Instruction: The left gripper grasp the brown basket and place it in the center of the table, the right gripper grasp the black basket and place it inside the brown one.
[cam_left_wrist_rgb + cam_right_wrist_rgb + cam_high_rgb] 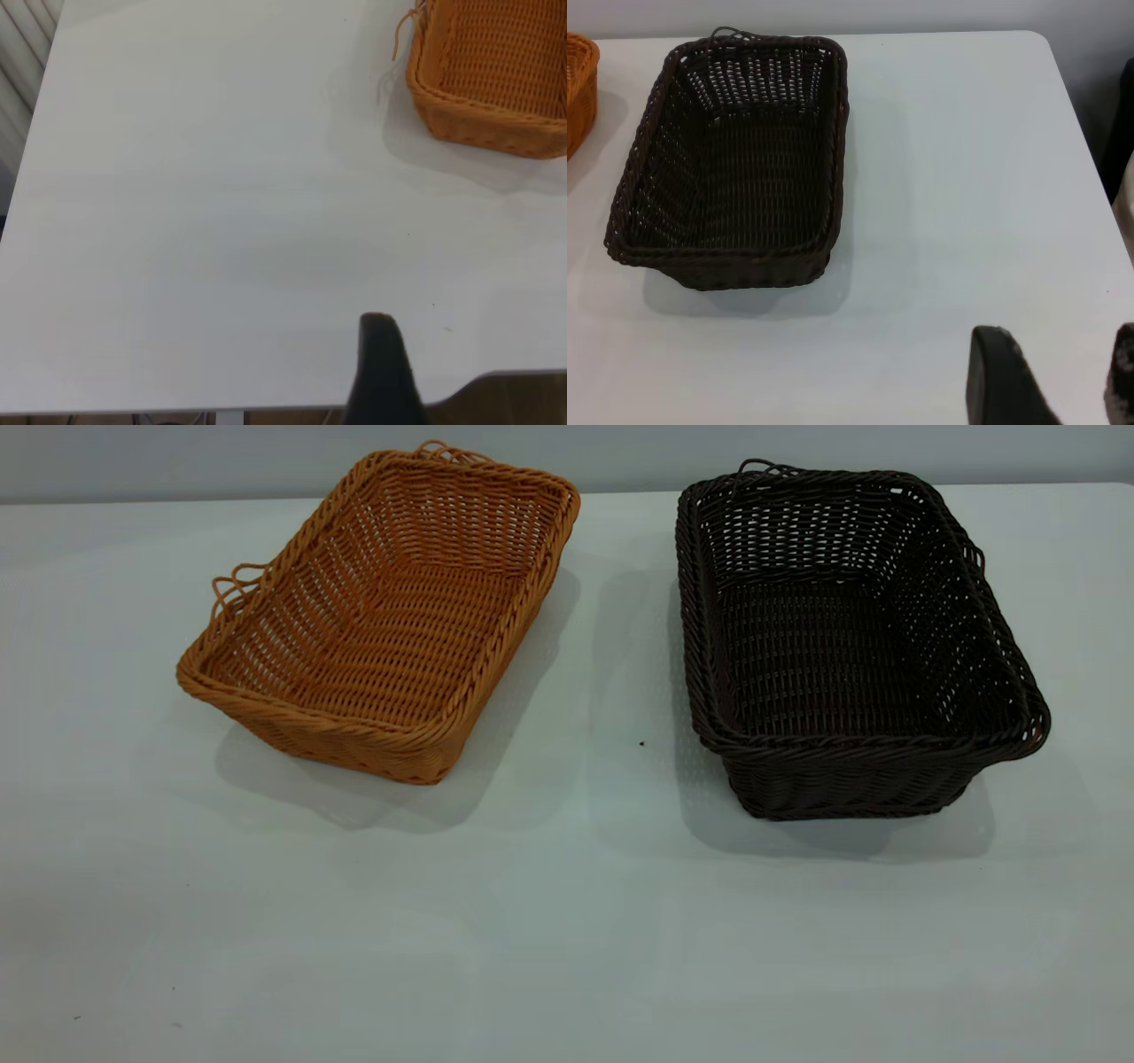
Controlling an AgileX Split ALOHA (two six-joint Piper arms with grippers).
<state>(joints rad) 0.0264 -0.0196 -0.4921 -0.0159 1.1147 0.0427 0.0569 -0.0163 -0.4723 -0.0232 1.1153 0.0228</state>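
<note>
We see the brown basket (381, 615) on the left of the table (567, 921), skewed, resting flat, nothing in it. The left gripper (383, 372) hangs well short of it; one finger shows, but the gripper is open. Best grasp, we judge: pinch the braided rim on a long side, lift level, square it at centre. The black basket (850, 646) sits right, apart. The right gripper (1050, 376) waits nearby, fingers apart.
</note>
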